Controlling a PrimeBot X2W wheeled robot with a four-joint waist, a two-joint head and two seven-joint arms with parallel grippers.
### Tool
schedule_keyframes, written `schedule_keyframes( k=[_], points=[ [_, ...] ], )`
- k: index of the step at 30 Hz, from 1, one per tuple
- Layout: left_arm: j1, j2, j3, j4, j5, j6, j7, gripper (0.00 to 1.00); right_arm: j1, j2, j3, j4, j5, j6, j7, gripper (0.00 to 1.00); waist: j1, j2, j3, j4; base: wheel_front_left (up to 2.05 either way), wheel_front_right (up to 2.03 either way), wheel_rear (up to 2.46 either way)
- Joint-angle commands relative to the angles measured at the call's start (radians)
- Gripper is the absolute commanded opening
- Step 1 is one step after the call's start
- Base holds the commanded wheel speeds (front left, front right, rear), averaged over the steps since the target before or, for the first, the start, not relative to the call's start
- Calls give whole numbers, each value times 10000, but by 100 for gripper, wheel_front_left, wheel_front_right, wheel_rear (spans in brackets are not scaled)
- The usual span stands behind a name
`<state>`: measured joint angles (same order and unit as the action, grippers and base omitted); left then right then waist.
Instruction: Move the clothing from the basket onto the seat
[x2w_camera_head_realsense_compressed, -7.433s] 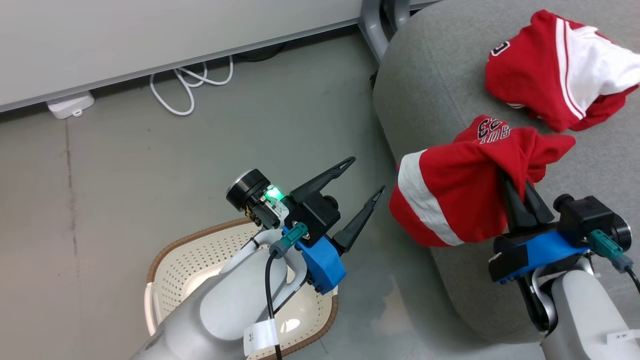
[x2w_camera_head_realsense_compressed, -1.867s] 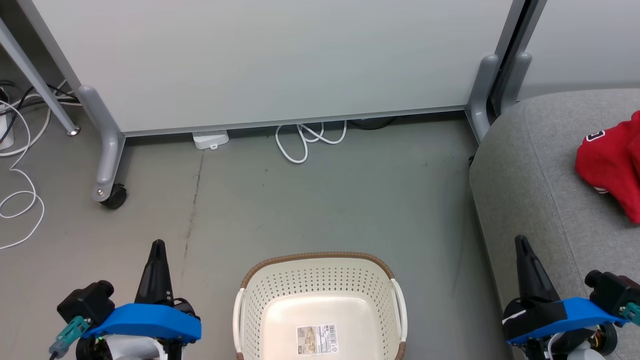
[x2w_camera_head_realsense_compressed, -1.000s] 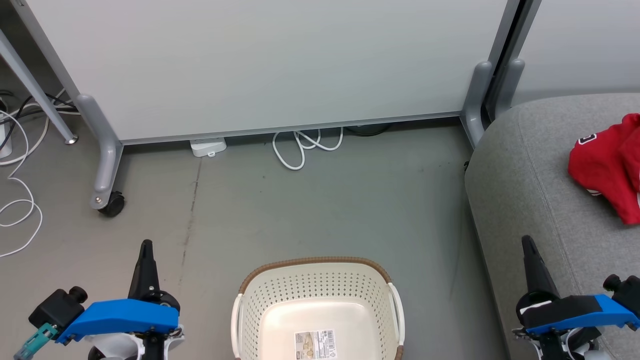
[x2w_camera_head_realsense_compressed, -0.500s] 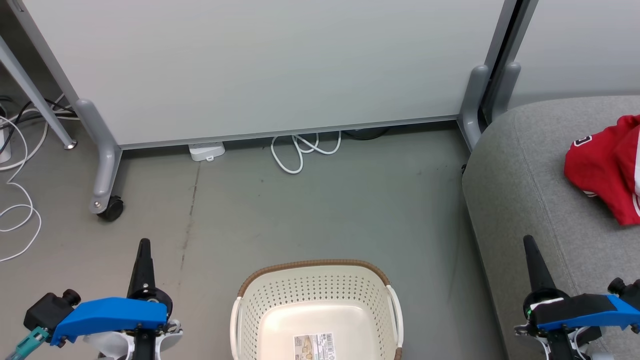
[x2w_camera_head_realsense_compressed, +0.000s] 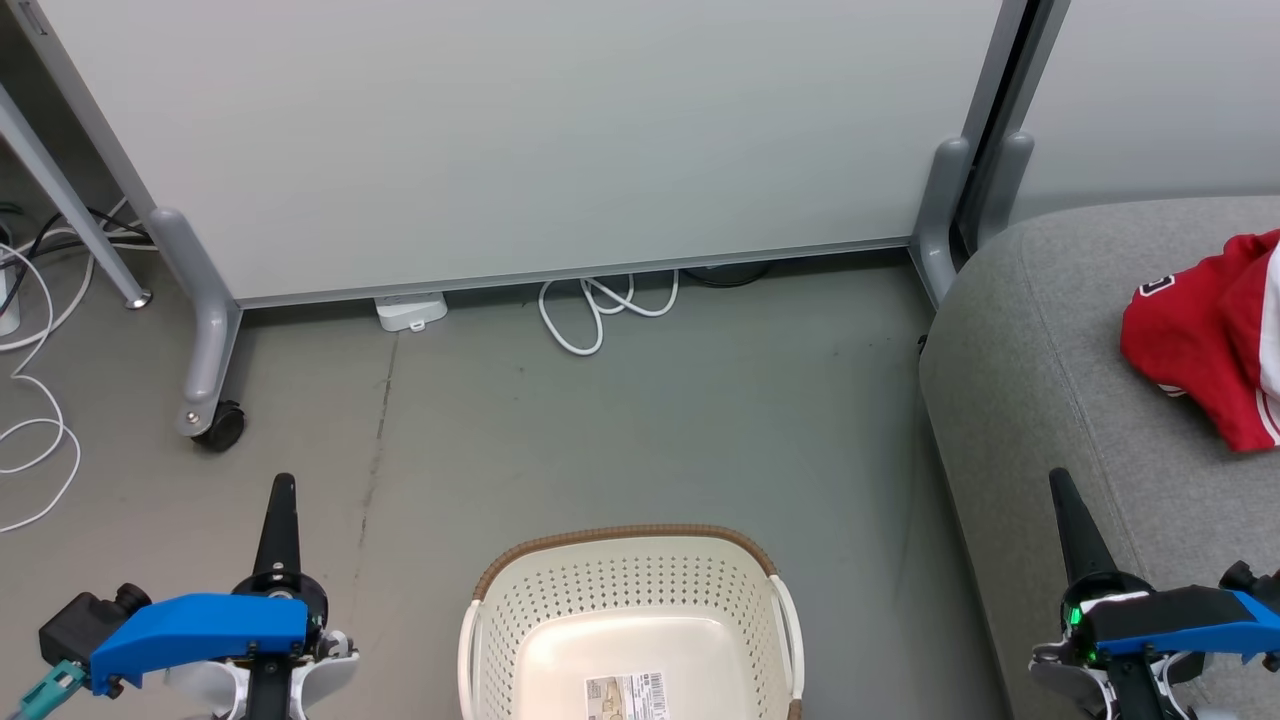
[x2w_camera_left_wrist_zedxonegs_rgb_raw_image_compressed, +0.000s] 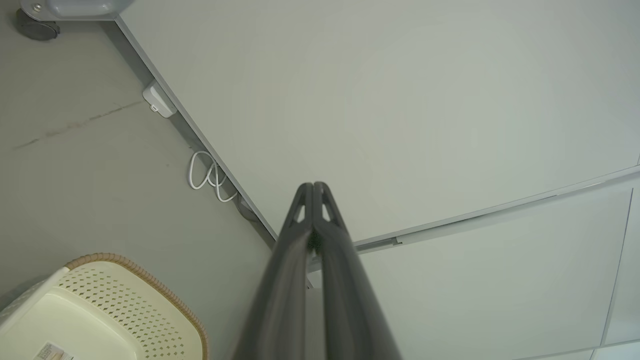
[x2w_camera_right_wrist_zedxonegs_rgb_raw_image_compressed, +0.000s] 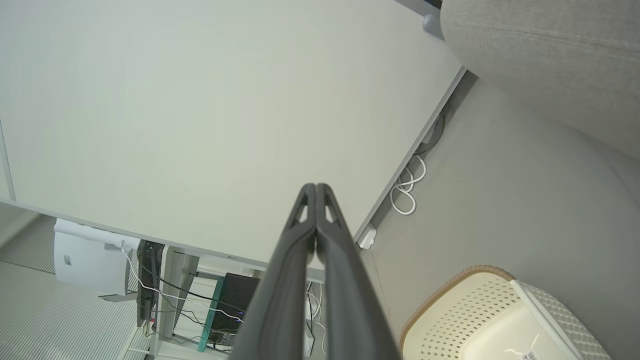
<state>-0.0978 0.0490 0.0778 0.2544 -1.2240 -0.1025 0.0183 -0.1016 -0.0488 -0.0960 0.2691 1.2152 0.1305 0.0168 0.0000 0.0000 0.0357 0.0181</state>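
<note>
Since earlier, my right gripper (x2w_camera_head_realsense_compressed: 1057, 490) has released the red white-striped clothing (x2w_camera_head_realsense_compressed: 1195, 325) onto the light-grey fabric seat (x2w_camera_head_realsense_compressed: 1020, 380) beyond it. It and my left gripper (x2w_camera_head_realsense_compressed: 281, 495) sit clenched, empty; the cream perforated plastic basket (x2w_camera_head_realsense_compressed: 620, 534) between them looks bare. Done, I judge: just park.

Grey floor (x2w_camera_head_realsense_compressed: 620, 430) carries the basket (x2w_camera_head_realsense_compressed: 622, 531) and a coiled white cable (x2w_camera_head_realsense_compressed: 598, 312) by the partition (x2w_camera_head_realsense_compressed: 520, 130) — seat (x2w_camera_head_realsense_compressed: 1030, 380) on the right holds the red clothing (x2w_camera_head_realsense_compressed: 1190, 330).
</note>
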Motion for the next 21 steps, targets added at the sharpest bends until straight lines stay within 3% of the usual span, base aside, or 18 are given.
schedule_keyframes(
  k=[1,21],
  points=[
    [-178,19,38,-124,-210,4,64,0,-221,-23,-26,-104,211,3,72,0,0,0,-7,-4,0,0,0],
    [-188,20,228,-258,-1959,14,508,0,-220,-24,-120,-130,1999,3,516,0,0,0,-160,-80,0,0,0]
  ],
)
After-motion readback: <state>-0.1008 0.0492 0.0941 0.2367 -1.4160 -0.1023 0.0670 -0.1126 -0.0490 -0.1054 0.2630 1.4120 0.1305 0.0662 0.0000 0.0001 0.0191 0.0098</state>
